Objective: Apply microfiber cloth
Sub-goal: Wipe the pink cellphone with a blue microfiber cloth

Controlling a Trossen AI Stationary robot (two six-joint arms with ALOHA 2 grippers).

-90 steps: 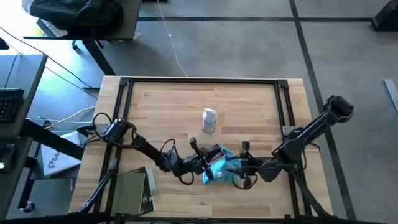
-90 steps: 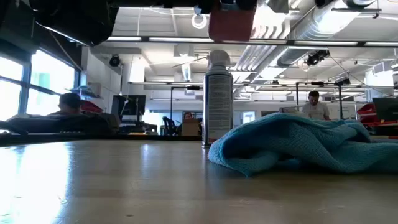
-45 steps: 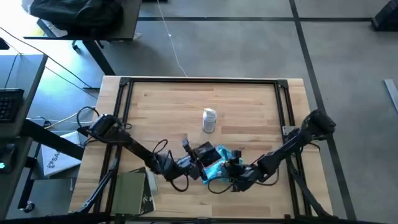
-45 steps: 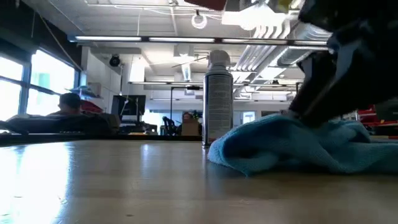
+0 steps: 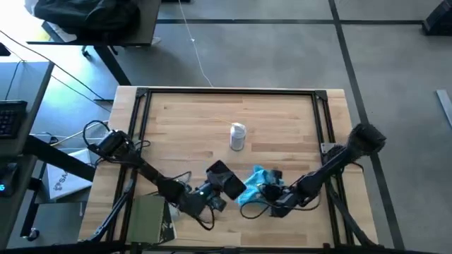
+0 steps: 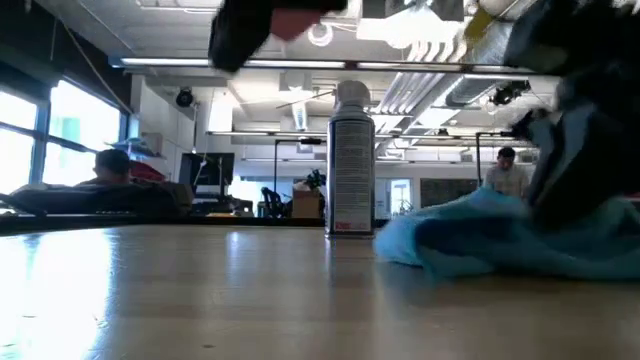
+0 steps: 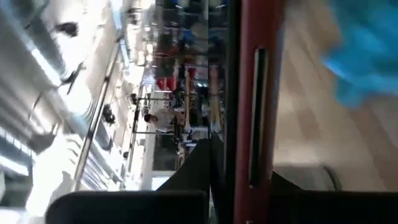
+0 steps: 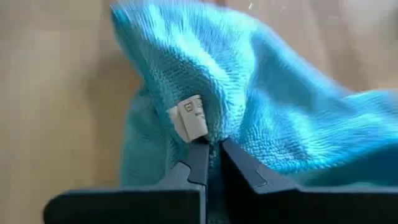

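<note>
The microfiber cloth (image 5: 256,185), turquoise-blue and bunched up, lies on the wooden table right of centre near the front; it also shows in the low view (image 6: 480,238). My right gripper (image 5: 274,193) sits low at its right side, shut on it. My left gripper (image 5: 215,185) hovers just left of the cloth, shut on a flat dark-red object (image 7: 252,106) that looks dark from above (image 5: 224,176). A small white bottle (image 5: 238,136) stands upright behind them (image 6: 352,160). My left gripper pinches the flat dark-red object between its two fingers (image 7: 199,168), one on each broad face, which is seen edge-on (image 7: 249,180). The object is lifted clear of the table and the cloth. My right gripper pinches a raised fold of the cloth (image 8: 214,134) between its two fingers, right beside the white label tag (image 8: 191,118). The fingers come low from the table's right side. The cloth's other folds lie slack on the table.
A black metal frame (image 5: 141,95) runs along the table's edges. A green box-like item (image 5: 148,217) lies at the near left corner, by the left arm. Cables hang off the table's left side. Bare wood shows behind the bottle.
My left gripper has lifted off the cloth and drawn back toward the table's left and near edge with the flat object. My right gripper has gone left onto the cloth, then back a little to the right; the cloth has bunched and slid right with it.
</note>
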